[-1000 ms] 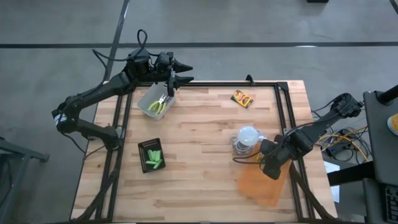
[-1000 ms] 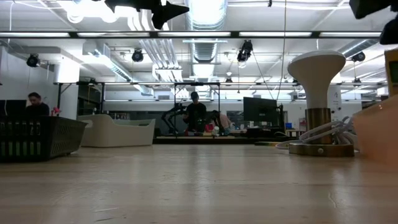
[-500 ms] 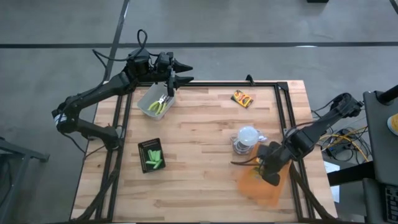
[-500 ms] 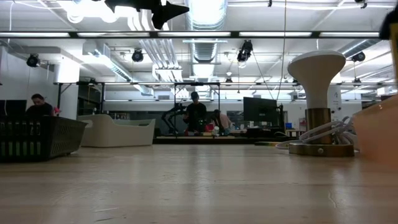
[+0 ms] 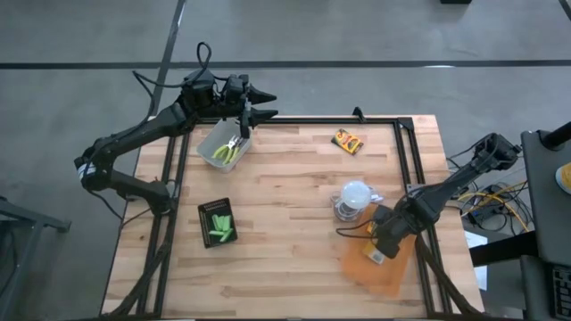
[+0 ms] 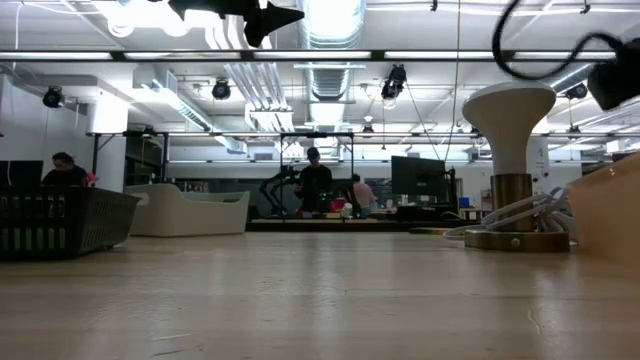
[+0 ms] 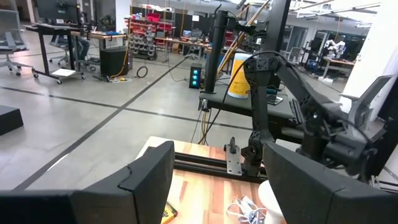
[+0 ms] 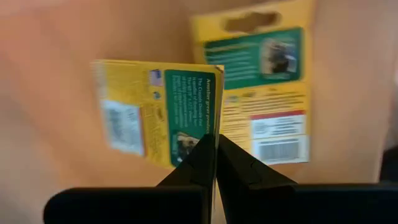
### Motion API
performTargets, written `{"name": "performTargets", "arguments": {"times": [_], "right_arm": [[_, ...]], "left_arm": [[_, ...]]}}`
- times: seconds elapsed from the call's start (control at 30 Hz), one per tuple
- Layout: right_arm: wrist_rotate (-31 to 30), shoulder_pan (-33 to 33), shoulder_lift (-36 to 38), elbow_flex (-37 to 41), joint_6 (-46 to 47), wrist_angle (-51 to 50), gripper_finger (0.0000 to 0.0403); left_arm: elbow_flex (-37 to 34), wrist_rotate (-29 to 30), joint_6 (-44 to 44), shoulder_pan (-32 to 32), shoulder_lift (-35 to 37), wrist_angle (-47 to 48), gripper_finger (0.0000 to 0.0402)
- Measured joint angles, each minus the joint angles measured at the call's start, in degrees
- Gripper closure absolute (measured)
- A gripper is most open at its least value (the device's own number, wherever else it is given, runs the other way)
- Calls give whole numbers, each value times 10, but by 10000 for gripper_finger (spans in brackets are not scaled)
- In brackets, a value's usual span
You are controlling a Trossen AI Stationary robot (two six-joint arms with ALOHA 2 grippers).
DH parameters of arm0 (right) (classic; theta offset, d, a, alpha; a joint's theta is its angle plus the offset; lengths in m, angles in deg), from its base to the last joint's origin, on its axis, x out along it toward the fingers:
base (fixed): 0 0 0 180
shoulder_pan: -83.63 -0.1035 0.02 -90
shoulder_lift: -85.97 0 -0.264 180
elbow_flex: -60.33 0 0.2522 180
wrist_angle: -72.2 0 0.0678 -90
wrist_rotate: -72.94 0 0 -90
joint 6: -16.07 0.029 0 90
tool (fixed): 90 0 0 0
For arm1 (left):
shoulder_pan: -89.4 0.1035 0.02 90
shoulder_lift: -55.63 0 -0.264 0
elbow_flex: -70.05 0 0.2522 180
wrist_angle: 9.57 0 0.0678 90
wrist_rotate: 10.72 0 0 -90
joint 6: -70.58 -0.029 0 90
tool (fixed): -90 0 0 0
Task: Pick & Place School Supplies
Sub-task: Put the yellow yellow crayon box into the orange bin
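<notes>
Progress looks partial: my right gripper (image 8: 214, 146) has its fingers pinched on a flat yellow cardboard box (image 8: 158, 109) above the translucent orange sheet (image 5: 379, 267); another box (image 5: 348, 141) waits on the table (image 5: 285, 192). Left gripper (image 5: 259, 102) hangs part open over the clear bin (image 5: 225, 145).

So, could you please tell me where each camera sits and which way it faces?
High: overhead, straight down; both arms, table.
Low: tabletop level, facing the room; lamp.
Left wrist: on the raised left gripper, facing across the table, jaws apart.
Right wrist: on the right gripper, jaws pinching a yellow box.
High and low share the lamp.
</notes>
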Motion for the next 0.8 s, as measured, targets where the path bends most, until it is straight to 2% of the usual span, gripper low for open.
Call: {"name": "performTargets", "arguments": {"times": [0.23, 0.47, 0.8], "right_arm": [[-10, 0, 0, 43, 30, 6, 394], [-90, 0, 0, 26, 7, 36, 394], [-100, 0, 0, 15, -1, 36, 394]], "left_arm": [[0, 0, 0, 0, 0, 0, 149], [0, 0, 0, 0, 0, 0, 149], [0, 0, 0, 0, 0, 0, 149]]}}
